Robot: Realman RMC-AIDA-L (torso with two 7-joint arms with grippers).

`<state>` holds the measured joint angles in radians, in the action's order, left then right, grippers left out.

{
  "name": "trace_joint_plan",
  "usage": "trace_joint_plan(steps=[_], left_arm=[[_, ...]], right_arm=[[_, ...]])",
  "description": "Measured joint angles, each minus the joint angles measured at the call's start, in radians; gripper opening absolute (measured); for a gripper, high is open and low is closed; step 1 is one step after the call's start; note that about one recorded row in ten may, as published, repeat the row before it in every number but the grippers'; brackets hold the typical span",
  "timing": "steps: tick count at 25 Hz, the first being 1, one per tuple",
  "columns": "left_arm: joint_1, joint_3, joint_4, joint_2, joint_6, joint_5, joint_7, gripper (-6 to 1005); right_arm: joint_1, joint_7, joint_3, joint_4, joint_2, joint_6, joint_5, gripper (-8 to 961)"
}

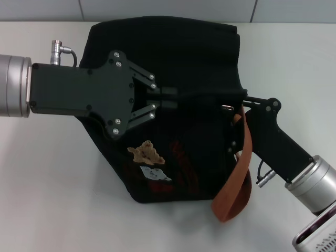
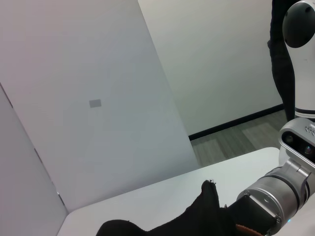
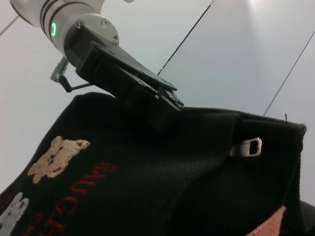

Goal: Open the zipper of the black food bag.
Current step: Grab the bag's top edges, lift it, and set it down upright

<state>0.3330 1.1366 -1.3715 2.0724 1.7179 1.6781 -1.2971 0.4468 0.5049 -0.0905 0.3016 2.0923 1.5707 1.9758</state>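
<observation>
The black food bag (image 1: 178,68) lies in the middle of the white surface (image 1: 47,184). It is soft cloth, so it will sag and slide if only one side is pulled. It looks light. The zipper (image 1: 210,97) seems to run along the fold across the middle of the bag, but it is black on black and hard to make out. A small silver metal piece (image 1: 227,108) sits toward 3 o'clock on the bag. It may be the pull tab or a buckle; I cannot tell which. The pull tab is the best place to grab, while something holds the cloth beside it.

The left pincer (image 1: 176,97) comes in from 9 o'clock. Its tips are pressed close together on the fold of the bag and look to be pinching the cloth there. The right pincer (image 1: 242,100) comes in from 4 o'clock, and its tips are at the bag's edge by the orange strap (image 1: 239,173), and it is closed. The bear patches (image 1: 147,152) sit near 6 o'clock.
</observation>
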Motion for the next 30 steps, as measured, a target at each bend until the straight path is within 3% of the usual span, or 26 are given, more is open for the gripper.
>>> trace_joint_plan(steps=[19, 20, 30], left_arm=[[-0.012, -0.030, 0.033, -0.001, -0.002, -0.026, 0.022, 96], [-0.012, -0.070, 0.069, -0.003, 0.003, -0.028, 0.039, 96], [-0.022, -0.169, 0.131, -0.006, 0.021, -0.028, 0.066, 95]], right_arm=[[-0.010, -0.005, 0.003, -0.004, 0.000, -0.038, 0.000, -1], [-0.010, -0.005, 0.004, -0.004, 0.000, -0.046, 0.000, -1], [-0.037, -0.007, 0.009, -0.004, 0.000, -0.082, -0.006, 0]])
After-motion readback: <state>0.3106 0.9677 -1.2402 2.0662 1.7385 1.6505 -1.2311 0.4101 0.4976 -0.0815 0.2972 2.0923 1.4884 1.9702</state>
